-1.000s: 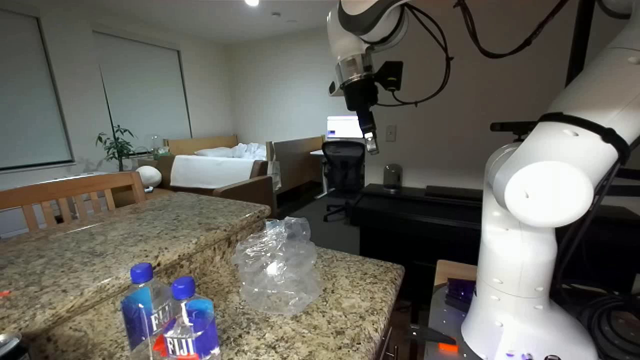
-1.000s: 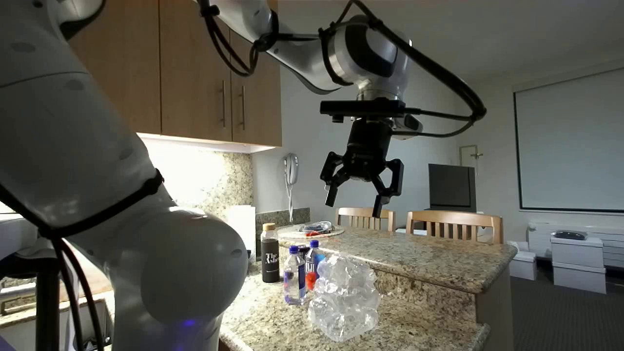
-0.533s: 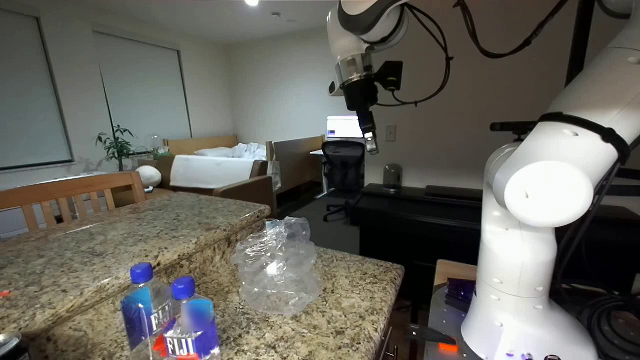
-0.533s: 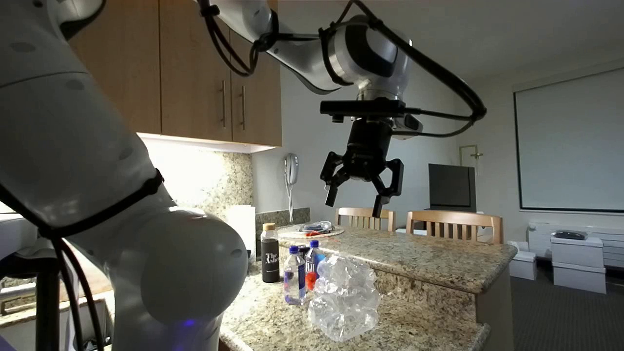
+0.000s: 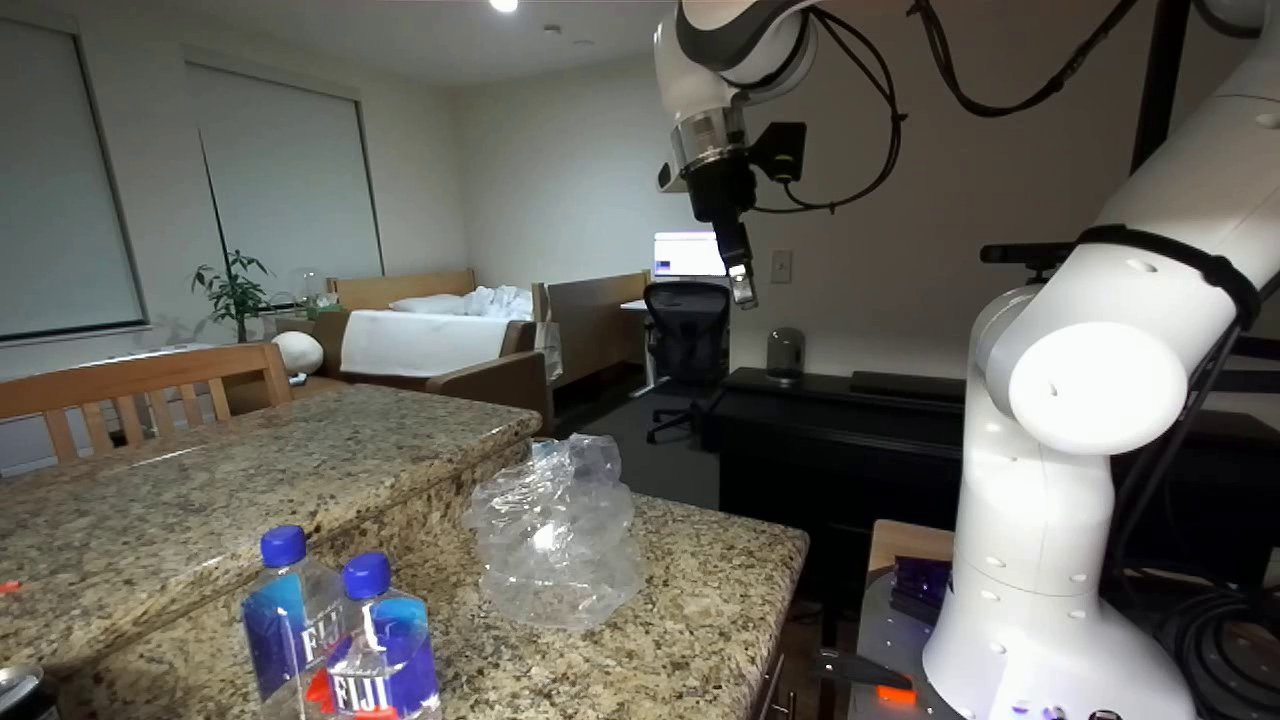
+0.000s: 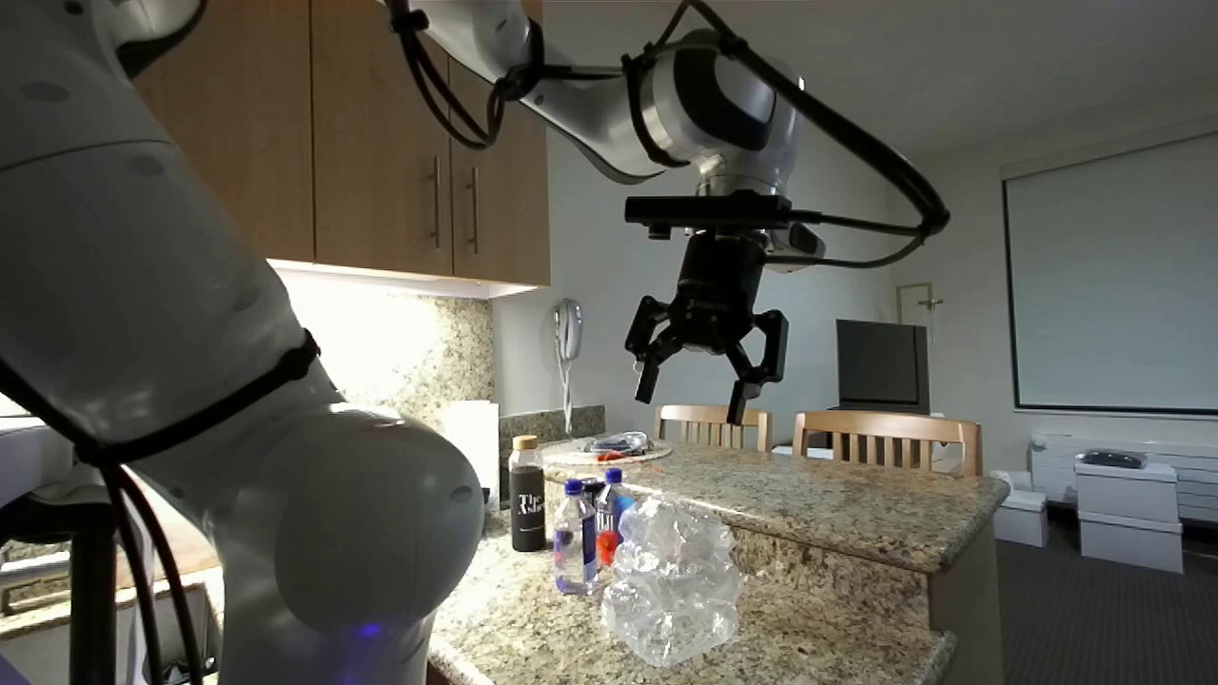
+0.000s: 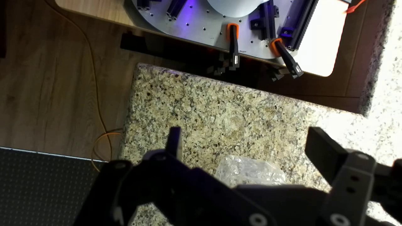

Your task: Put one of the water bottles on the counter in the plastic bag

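Two clear water bottles with blue caps and FIJI labels stand upright side by side on the granite counter (image 5: 690, 640), at the lower left of an exterior view (image 5: 385, 655) (image 5: 272, 610). They also show in an exterior view (image 6: 575, 542) (image 6: 614, 509). The clear, crumpled plastic bag (image 5: 555, 550) stands upright on the counter beside them, and shows in an exterior view (image 6: 671, 595). In the wrist view the bag (image 7: 251, 169) is partly hidden behind the gripper. My gripper (image 6: 692, 395) is open and empty, high above the counter; its fingertips are wide apart in the wrist view (image 7: 245, 136).
A dark bottle with a cork lid (image 6: 528, 499) stands behind the water bottles. A can (image 5: 25, 692) shows at the lower left. A raised granite ledge (image 6: 837, 504) runs behind the bag and bottles. Wall cabinets (image 6: 381, 143) hang above. Clamps (image 7: 234, 47) stick out by the robot base.
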